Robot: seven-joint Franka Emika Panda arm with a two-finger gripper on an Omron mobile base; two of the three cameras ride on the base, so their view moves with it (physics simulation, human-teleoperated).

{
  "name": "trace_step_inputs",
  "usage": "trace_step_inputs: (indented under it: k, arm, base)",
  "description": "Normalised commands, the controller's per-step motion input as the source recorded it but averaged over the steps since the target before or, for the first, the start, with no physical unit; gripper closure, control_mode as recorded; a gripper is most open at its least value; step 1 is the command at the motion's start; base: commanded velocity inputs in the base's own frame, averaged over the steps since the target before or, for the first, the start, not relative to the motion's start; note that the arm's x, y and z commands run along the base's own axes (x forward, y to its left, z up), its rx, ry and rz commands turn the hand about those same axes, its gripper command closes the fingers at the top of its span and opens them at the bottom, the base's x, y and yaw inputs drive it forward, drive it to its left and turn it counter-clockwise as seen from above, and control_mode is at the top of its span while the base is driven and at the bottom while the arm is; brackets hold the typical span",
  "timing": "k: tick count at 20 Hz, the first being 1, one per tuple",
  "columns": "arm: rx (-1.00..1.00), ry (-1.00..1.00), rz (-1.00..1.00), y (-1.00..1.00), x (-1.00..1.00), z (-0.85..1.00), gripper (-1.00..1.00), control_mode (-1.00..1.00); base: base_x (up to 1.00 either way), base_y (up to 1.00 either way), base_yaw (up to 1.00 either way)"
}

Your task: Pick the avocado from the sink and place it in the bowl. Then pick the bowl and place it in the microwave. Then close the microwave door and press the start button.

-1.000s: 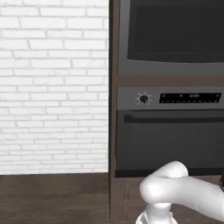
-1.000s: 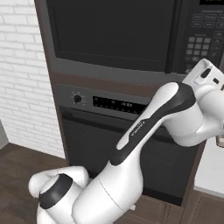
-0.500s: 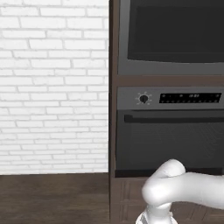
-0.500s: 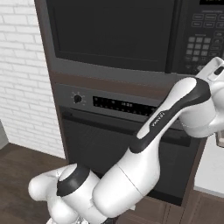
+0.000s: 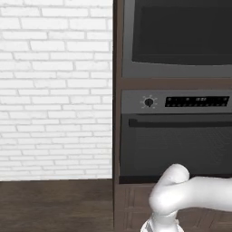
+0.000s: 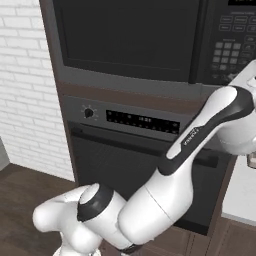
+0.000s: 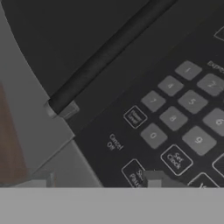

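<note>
The microwave (image 6: 130, 45) sits built in above the oven, and the microwave door (image 6: 125, 35), a black glass panel, lies flush with the front. Its bar handle (image 7: 105, 57) and the keypad (image 7: 183, 118) show close up in the hand view. My gripper (image 7: 97, 181) hovers right at the keypad's lower rows. Its two fingertips (image 7: 153, 179) stand well apart with nothing between them. A button with a blurred label (image 7: 133, 175) lies just beside the right tip. My forearm (image 6: 210, 125) reaches up to the keypad (image 6: 230, 50) at the right edge. The avocado, bowl and sink are out of view.
The oven (image 5: 176, 136) with round knob (image 5: 148, 102), display strip and bar handle sits under the microwave (image 5: 181, 31). A white brick wall (image 5: 54, 90) and dark wood floor (image 5: 54, 204) lie to the left. A pale counter (image 6: 240, 195) stands at the right.
In the right base view my forearm has swung up and to the right, carrying the hand to the frame's right edge at the keypad. The microwave and the oven have not moved.
</note>
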Motion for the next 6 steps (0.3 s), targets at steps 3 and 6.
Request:
trace_step_inputs:
  k: [3, 6]
  arm:
    - [0.00, -0.05, 0.05, 0.91, -1.00, -0.30, -1.00, -1.00]
    - [0.00, 0.00, 0.06, 1.00, -0.74, -0.32, -1.00, -1.00]
  base:
    - [0.00, 0.00, 0.00]
    - [0.00, 0.00, 0.00]
